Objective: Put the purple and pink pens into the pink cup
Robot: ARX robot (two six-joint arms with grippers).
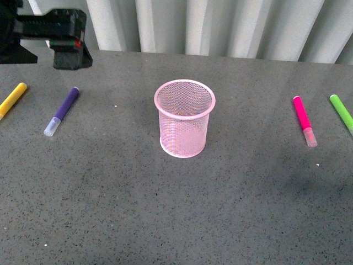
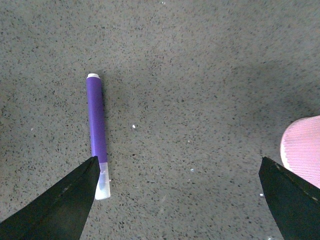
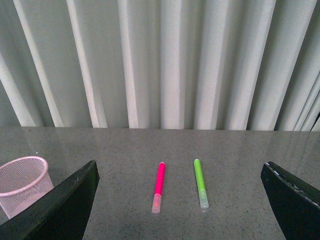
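Only frontally — yellow marker (image 1: 12, 100) beside purple pen (image 1: 62, 111)

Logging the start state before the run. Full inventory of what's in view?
pink cup: 1, light pink mesh, upright at table centre, no pens in it
purple pen: 1, purple with pale cap, lying left of the cup
pink pen: 1, hot pink with pale cap, lying right of the cup
yellow marker: 1, yellow, far left edge, beyond the purple pen
green marker: 1, green, far right edge, beyond the pink pen
table: 1, speckled grey
curtain: 1, pale pleated, behind the table
left pincer: 1, black, open, above the purple pen
right pincer: 1, black, open, facing the pink pen and green marker
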